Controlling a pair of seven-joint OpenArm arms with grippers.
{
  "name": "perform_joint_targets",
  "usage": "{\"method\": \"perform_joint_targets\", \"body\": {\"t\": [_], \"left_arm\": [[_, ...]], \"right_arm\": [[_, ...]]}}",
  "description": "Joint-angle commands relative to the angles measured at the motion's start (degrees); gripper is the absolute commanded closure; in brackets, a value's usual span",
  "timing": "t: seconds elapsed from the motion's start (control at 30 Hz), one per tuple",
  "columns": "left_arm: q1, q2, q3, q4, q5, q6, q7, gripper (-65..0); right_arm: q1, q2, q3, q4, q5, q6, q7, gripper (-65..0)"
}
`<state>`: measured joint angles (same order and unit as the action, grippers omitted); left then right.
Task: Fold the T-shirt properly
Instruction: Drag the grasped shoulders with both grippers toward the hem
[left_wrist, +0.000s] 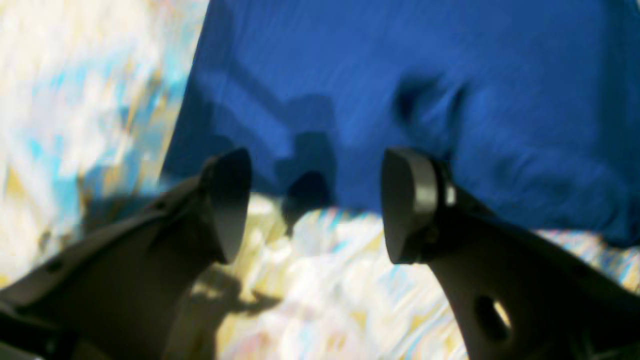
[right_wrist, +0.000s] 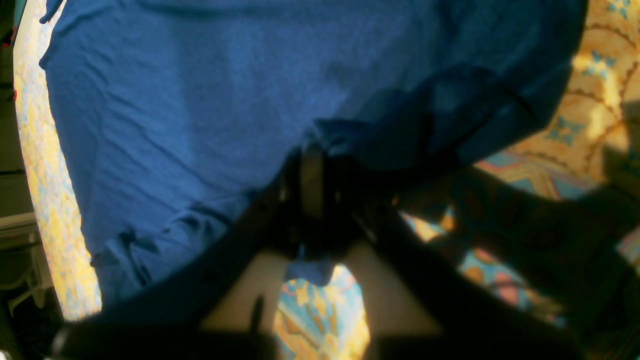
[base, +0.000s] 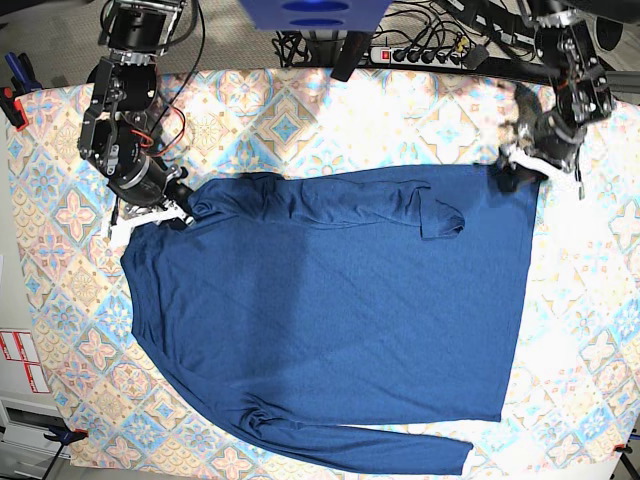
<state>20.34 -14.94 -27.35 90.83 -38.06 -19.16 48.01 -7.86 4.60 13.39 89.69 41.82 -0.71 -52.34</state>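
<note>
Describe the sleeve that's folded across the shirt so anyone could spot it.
A dark blue T-shirt covers the patterned cloth. Along its far edge lies the folded sleeve, cuff flopped near the corner. The other sleeve stretches along the near edge.

Bright light, blurred wrist views (hard shadows)

Soft matt knit T-shirt (base: 330, 300), printed matt cloth (base: 60, 220) underneath, smooth semi-matt plastic on left end effector (left_wrist: 315, 205).
</note>
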Motion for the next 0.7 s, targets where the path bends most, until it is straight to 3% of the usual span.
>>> {"method": "perform_joint_targets", "body": {"t": [0.0, 0.23, 0.4, 0.67], "left_arm": [[-0.07, -0.75, -0.56, 0.56, -0.66, -0.23, -0.76, -39.7], [1.68, -0.75, -2.05, -1.2, -0.66, -0.23, -0.93, -39.7], [-1.13, -0.67, -2.93, -7.09, -0.66, -0.23, -0.93, -39.7], [-3.59, -0.67, -2.67, -7.97, -0.49, -0.23, -1.02, -39.7]], "right_arm": [[0.6, 0.28, 0.11, 1.26, 0.59, 0.58, 0.69, -0.2], [0.6, 0.28, 0.11, 1.26, 0.59, 0.58, 0.51, -0.2], [0.6, 0.28, 0.11, 1.17, 0.59, 0.58, 0.51, -0.2], [0.6, 0.28, 0.11, 1.08, 0.59, 0.58, 0.6, -0.2]]}}
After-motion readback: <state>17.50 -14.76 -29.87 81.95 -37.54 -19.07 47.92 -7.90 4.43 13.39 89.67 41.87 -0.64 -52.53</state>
